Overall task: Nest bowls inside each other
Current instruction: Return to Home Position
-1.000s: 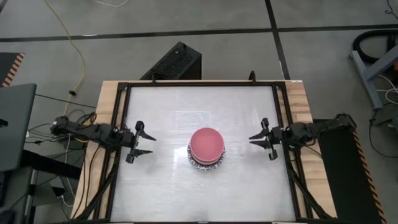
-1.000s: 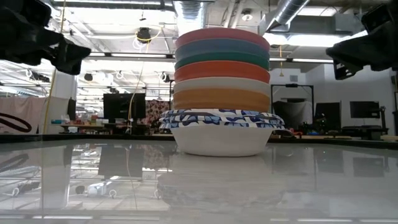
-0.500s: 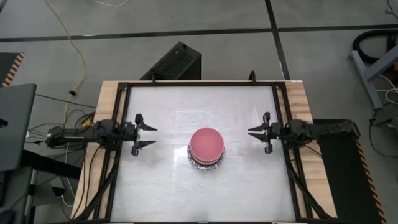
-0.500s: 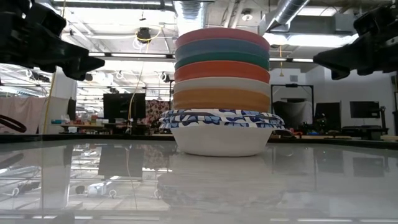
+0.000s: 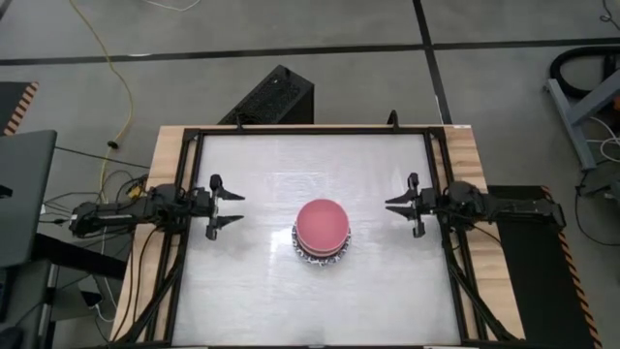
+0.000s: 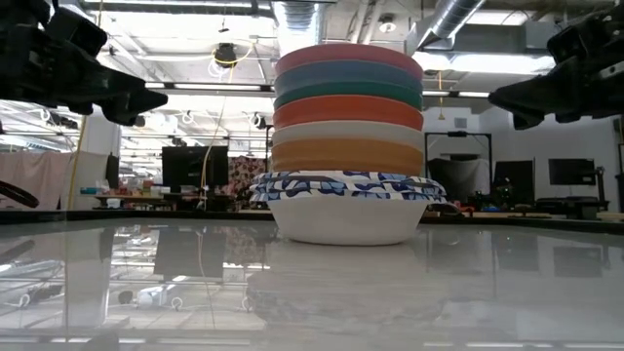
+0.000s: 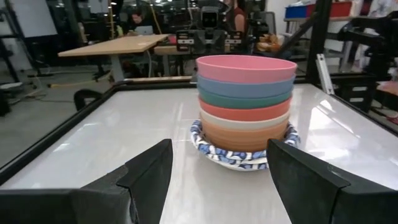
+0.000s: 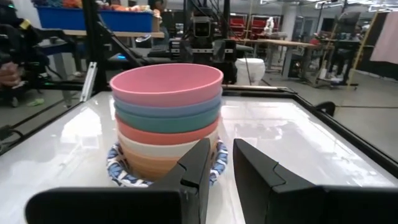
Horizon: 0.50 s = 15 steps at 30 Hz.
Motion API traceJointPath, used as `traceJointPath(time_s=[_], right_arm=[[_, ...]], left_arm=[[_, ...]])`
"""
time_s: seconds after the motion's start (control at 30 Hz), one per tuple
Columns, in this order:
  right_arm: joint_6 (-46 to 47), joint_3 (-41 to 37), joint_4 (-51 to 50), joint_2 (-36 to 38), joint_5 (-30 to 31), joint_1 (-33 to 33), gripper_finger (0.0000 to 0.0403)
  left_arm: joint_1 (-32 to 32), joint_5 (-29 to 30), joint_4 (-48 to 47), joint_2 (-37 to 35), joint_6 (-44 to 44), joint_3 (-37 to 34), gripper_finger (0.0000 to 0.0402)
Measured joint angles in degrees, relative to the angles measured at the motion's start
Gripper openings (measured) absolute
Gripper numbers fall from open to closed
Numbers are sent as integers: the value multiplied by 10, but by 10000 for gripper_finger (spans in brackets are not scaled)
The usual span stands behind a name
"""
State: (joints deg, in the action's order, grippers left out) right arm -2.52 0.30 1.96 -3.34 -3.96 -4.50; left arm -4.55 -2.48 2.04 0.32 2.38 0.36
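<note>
The bowls (image 6: pixel 348 136) stand nested in one stack at the table's middle. From the top they run pink (image 5: pixel 322 223), slate-blue, dark green, red, cream and orange, then white with blue-patterned rims (image 7: pixel 239 155). The lowest white bowl's base rests on the table. My left gripper (image 5: pixel 238 210) hovers open near the table's left edge, level and pointing at the stack (image 7: pixel 245 106). My right gripper (image 5: pixel 390 206) hovers near the right edge, facing the stack (image 8: pixel 166 118). A narrow gap shows between its fingers (image 8: pixel 199 163), with nothing in it.
A black rail frame (image 5: pixel 189 223) runs round the white tabletop, with wooden borders (image 5: pixel 165 155) outside it. A black box (image 5: pixel 271 97) stands beyond the far edge. Bare tabletop (image 5: pixel 320 160) lies on all sides of the stack.
Both grippers have swung a little toward the table's far edge. They pointed slantwise toward the near edge and now point straight across at the stack. Their finger gaps are unchanged. The stack has stayed where it was.
</note>
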Motion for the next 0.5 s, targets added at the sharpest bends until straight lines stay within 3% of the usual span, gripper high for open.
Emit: traceJointPath(time_s=[0.5], right_arm=[[1, 0, -4, 0, -6, -17, 90]], left_arm=[[-39, 1, 0, 0, -25, 0, 251]])
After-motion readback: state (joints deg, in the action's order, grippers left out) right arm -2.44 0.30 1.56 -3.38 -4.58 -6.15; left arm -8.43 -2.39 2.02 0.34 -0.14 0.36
